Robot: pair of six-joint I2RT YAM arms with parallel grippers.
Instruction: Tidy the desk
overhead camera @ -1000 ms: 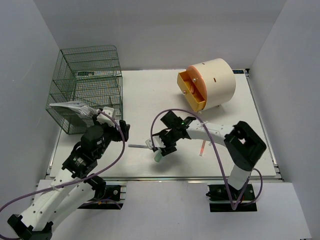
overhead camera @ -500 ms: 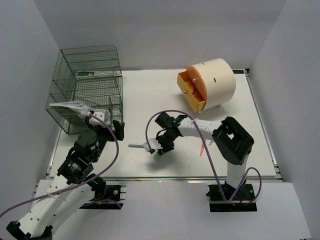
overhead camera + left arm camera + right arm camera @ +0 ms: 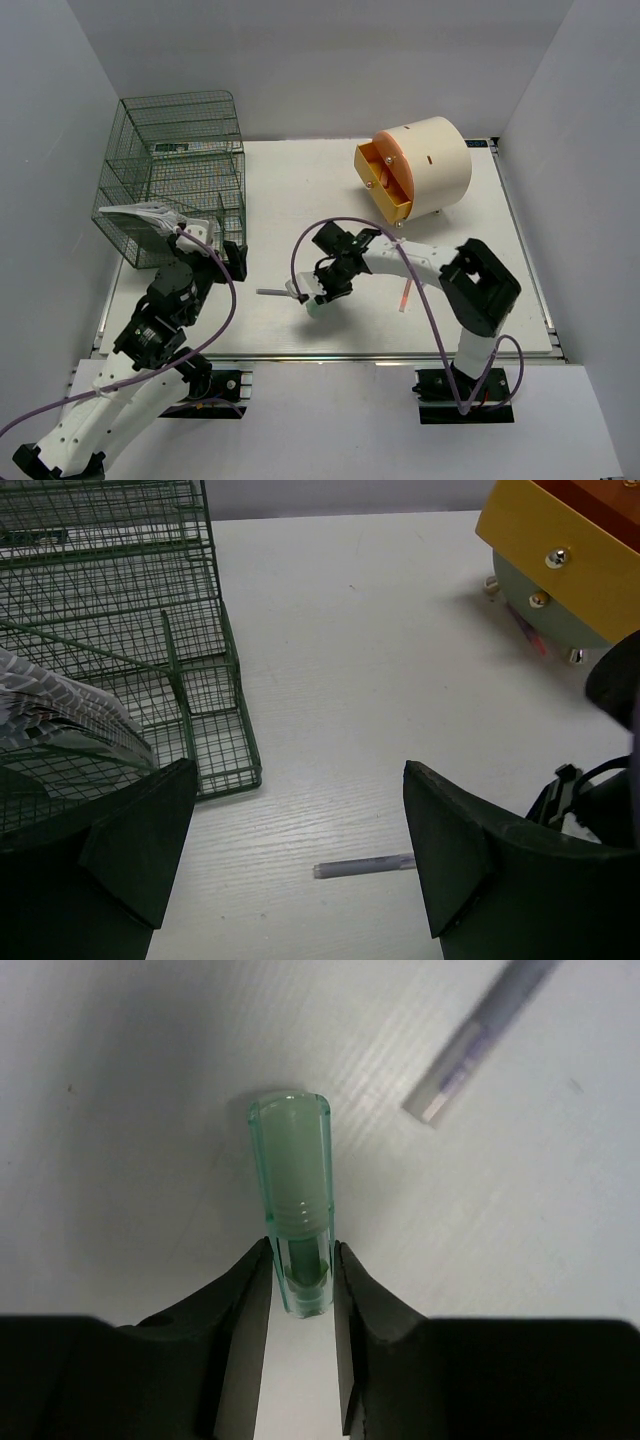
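Just above the white desk (image 3: 300, 180) my right gripper holds a short, clear green marker (image 3: 290, 1160), small in the top view (image 3: 314, 308). My right gripper (image 3: 300, 1260) reaches down over it, and both fingers press against the sides of its near end. In the top view the right gripper (image 3: 320, 293) sits at the desk's middle front. A grey pen (image 3: 365, 865) lies just left of it on the desk (image 3: 350, 680), also seen in the right wrist view (image 3: 490, 1035). My left gripper (image 3: 298, 770) hangs open and empty near the rack's front corner (image 3: 226, 248).
A green wire rack (image 3: 175, 170) holding printed papers (image 3: 140, 215) stands at the back left. A cream cylinder (image 3: 430, 165) with an open orange drawer (image 3: 385, 182) sits at the back right. A thin pink pen (image 3: 404, 295) lies right of the right gripper.
The right gripper's fingers have closed in onto the green marker. The right arm shifted slightly left and is still moving. The left arm drew back a little toward the rack and stayed open.
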